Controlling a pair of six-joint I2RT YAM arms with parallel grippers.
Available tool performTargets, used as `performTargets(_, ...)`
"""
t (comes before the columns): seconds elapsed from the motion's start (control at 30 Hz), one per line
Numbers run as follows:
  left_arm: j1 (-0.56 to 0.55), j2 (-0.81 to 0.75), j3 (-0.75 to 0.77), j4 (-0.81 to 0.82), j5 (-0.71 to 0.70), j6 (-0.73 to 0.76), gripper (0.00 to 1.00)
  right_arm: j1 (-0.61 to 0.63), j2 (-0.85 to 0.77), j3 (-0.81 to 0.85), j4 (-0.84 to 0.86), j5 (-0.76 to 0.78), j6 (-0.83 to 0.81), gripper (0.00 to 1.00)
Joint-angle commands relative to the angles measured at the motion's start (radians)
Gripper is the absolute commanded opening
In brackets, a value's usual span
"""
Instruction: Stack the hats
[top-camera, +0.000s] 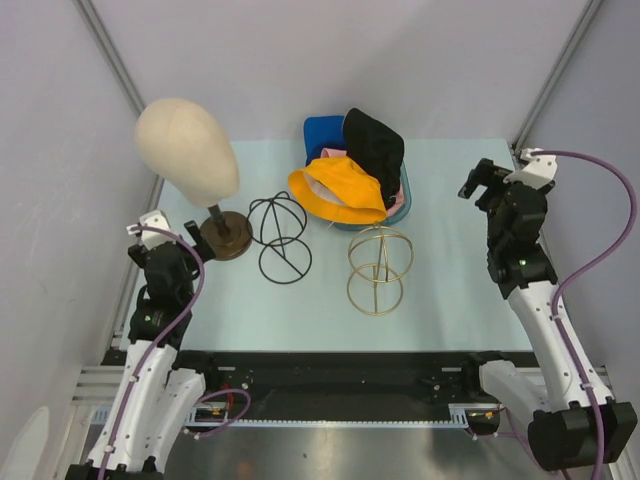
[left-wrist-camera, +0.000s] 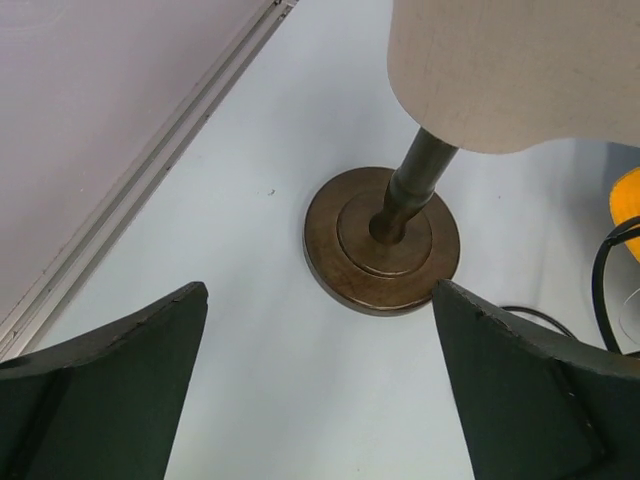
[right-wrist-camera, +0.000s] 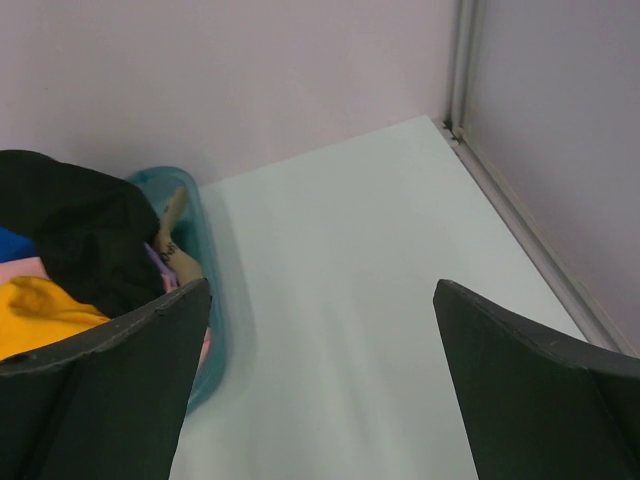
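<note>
The left gripper (left-wrist-camera: 318, 300) hangs well above the table's (top-camera: 450, 290) left side, fingers spread wide and empty, facing the head's (top-camera: 187, 147) wooden base (left-wrist-camera: 383, 240). Right of that stand a black wire frame (top-camera: 280, 238) and a gold frame (top-camera: 378, 268). Behind them the hats (top-camera: 355, 170) lie heaped in a teal tub (right-wrist-camera: 185, 185): orange hat (top-camera: 345, 190) in front, black hat (top-camera: 375, 145) on top, blue cap (top-camera: 322, 130) behind (a pink edge (top-camera: 397, 207) peeks out underneath). The right gripper (right-wrist-camera: 320, 300) hovers right of the tub, equally wide, holding nothing.

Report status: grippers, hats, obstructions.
Left gripper, right gripper open, empty. Hats heaped in teal bin, none held. Black wire stand, gold wire stand near side of bin.
</note>
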Motion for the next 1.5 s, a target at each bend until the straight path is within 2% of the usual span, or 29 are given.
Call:
performTargets(0.0, -0.002, -0.031, 0.022, 0.023, -0.007, 0.028, 1.00, 0.014, 0.082, 0.101, 0.005, -0.147, -0.011, 0.98)
performTargets(0.07, -0.002, -0.040, 0.014, 0.037, 0.002, 0.034, 1.00, 0.083, 0.157, 0.205, -0.052, -0.083, -0.083, 0.97)
performTargets(0.13, -0.002, -0.034, 0.014, 0.042, 0.025, 0.039, 1.00, 0.219, 0.254, 0.289, -0.089, -0.027, -0.204, 0.97)
performTargets(0.3, -0.002, -0.006, 0.049, 0.034, 0.051, 0.059, 1.00, 0.377, 0.440, 0.451, -0.160, -0.174, -0.237, 0.97)
performTargets(0.47, -0.002, -0.006, 0.075, 0.034, 0.050, 0.083, 1.00, 0.515, 0.674, 0.636, -0.207, -0.208, -0.280, 0.96)
performTargets(0.67, -0.002, -0.028, 0.082, 0.004, 0.065, 0.087, 1.00, 0.567, 0.892, 0.788, -0.284, -0.257, -0.301, 0.94)
performTargets(0.8, -0.002, -0.069, 0.071, -0.022, 0.056, 0.071, 1.00, 0.591, 0.980, 0.862, -0.319, -0.244, -0.323, 0.93)
performTargets(1.0, -0.002, -0.126, 0.057, -0.087, 0.035, 0.036, 1.00, 0.593, 1.078, 0.887, -0.290, -0.078, -0.351, 0.91)
performTargets(1.1, -0.003, -0.146, 0.060, -0.107, 0.018, 0.038, 1.00, 0.591, 1.106, 0.916, -0.266, -0.011, -0.380, 0.80)
performTargets(1.2, -0.002, -0.155, 0.059, -0.116, 0.010, 0.048, 1.00, 0.581, 1.129, 0.945, -0.244, 0.005, -0.406, 0.49)
performTargets(1.23, -0.002, -0.152, 0.057, -0.116, 0.010, 0.056, 1.00, 0.572, 1.136, 0.959, -0.244, 0.011, -0.426, 0.26)
performTargets(1.27, -0.002, -0.152, 0.057, -0.113, 0.010, 0.059, 1.00, 0.570, 1.139, 0.995, -0.255, 0.019, -0.436, 0.19)
performTargets(1.4, -0.002, -0.131, 0.062, -0.084, 0.021, 0.067, 1.00, 0.556, 1.123, 1.107, -0.313, 0.072, -0.507, 0.00)
performTargets(1.47, -0.002, -0.111, 0.062, -0.067, 0.033, 0.067, 1.00, 0.547, 1.083, 1.132, -0.344, 0.091, -0.553, 0.00)
